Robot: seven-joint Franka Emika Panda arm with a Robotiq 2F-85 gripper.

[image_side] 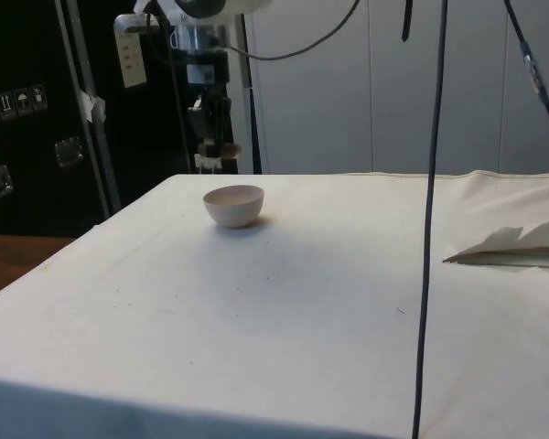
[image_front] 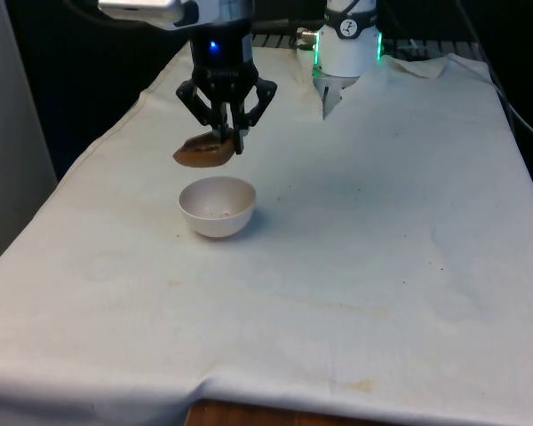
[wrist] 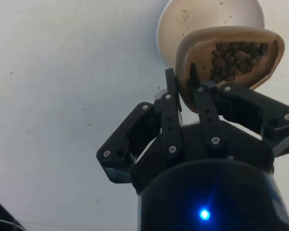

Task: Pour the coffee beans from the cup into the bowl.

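Gripper (image_front: pixel 229 135) hangs above the table and pinches the rim of the brown cup (image_front: pixel 203 153) between its two fingers, one inside the wall and one outside. In the wrist view the coffee beans (wrist: pixel 233 60) lie heaped in the cup, which hangs over the near rim of the white bowl (image_front: pixel 217 206). The bowl stands on the white cloth (image_front: pixel 355 240) and seems to hold only some crumbs. To pour well, I think the wrist should roll slowly, so the cup's low lip stays over the middle of the bowl and not its edge, and the beans slide instead of jumping out.
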